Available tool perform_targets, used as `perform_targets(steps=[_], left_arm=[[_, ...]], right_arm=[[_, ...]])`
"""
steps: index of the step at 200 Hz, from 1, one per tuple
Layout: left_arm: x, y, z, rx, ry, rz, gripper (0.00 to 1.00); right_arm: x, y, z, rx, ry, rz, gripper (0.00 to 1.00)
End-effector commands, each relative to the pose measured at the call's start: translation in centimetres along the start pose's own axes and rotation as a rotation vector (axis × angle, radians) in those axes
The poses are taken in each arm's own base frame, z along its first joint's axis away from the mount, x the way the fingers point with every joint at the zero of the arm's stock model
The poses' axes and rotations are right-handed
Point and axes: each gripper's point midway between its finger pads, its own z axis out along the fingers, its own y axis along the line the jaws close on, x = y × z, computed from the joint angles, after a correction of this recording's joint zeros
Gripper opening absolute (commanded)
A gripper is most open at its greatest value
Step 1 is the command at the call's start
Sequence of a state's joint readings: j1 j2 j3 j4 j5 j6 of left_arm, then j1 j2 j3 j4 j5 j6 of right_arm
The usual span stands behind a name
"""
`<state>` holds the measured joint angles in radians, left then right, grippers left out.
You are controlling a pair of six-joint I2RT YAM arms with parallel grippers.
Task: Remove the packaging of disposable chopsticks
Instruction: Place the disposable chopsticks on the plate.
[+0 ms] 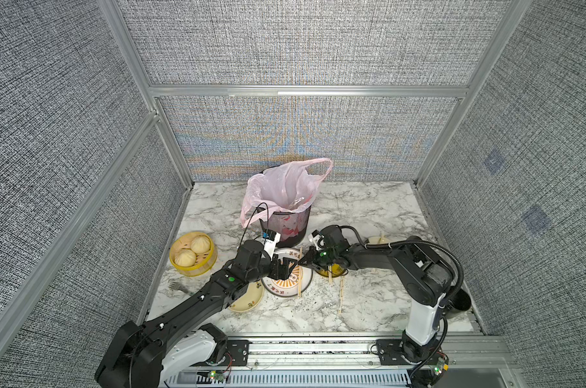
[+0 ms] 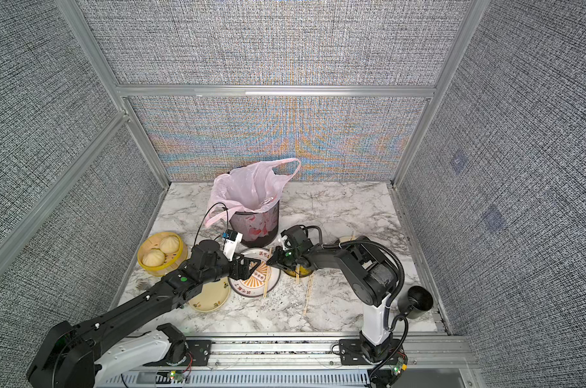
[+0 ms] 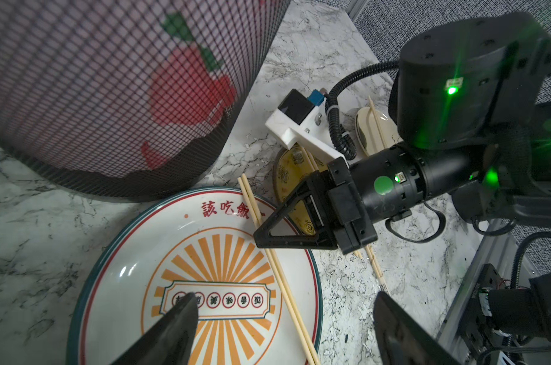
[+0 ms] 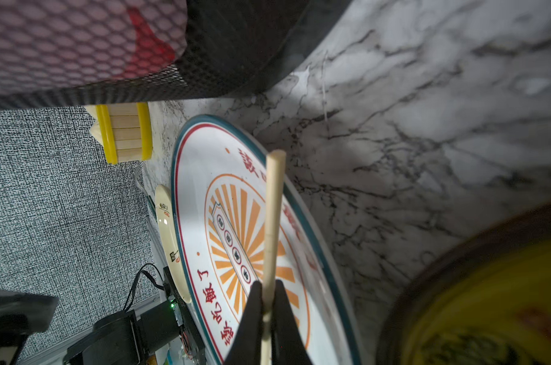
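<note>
1. Centrally, the right gripper (image 1: pixel 303 262) is clamped on a chopstick pair (image 1: pixel 299 273) that lies across the sunburst plate (image 1: pixel 278 291). The wrist view shows the sticks pinched between its fingertips (image 4: pixel 253 305).
2. Left gripper (image 3: pixel 283 297): jaws wide apart, holding nothing, hovering over the same plate and facing the right gripper.
3. Whether a clear sleeve covers the gripped pair cannot be told.
4. Mesh bin (image 1: pixel 290 228), lined with a pink bag (image 1: pixel 285 188), stands just behind the plate, close to both grippers.
5. Second pair (image 1: pixel 330 278) rests on the yellow dish (image 3: pixel 287 180); third pair (image 1: pixel 340 297) lies on the table beside it; fourth pair (image 3: pixel 377 121) sits on a cream dish (image 3: pixel 364 134).
6. Steamer (image 1: pixel 192 265) with two buns stands well left, and a cream plate (image 1: pixel 248 302) lies under the left arm.
</note>
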<state>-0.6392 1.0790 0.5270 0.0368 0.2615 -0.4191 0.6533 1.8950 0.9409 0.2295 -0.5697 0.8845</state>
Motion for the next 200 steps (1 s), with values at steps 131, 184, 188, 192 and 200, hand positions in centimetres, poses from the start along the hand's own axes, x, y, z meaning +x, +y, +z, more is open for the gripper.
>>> perform_targets(steps=[131, 184, 188, 192, 200], left_arm=[[-0.4, -0.4, 1.2, 0.015, -0.008, 0.029, 0.86], [-0.3, -0.6, 1.2, 0.018, -0.005, 0.034, 0.86], [-0.3, -0.6, 1.2, 0.019, -0.006, 0.034, 0.86], [-0.3, -0.6, 1.2, 0.018, -0.006, 0.034, 0.86], [-0.4, -0.6, 1.2, 0.019, -0.007, 0.034, 0.86]], right_arm=[[0.1, 0.2, -0.1, -0.005, 0.01, -0.024, 0.19], [0.1, 0.7, -0.6, -0.007, -0.001, -0.041, 0.23], [0.0, 0.8, -0.7, -0.006, -0.002, -0.043, 0.24], [0.1, 0.8, -0.8, -0.002, 0.0, -0.045, 0.24], [0.1, 0.7, -0.9, 0.005, -0.001, -0.045, 0.24]])
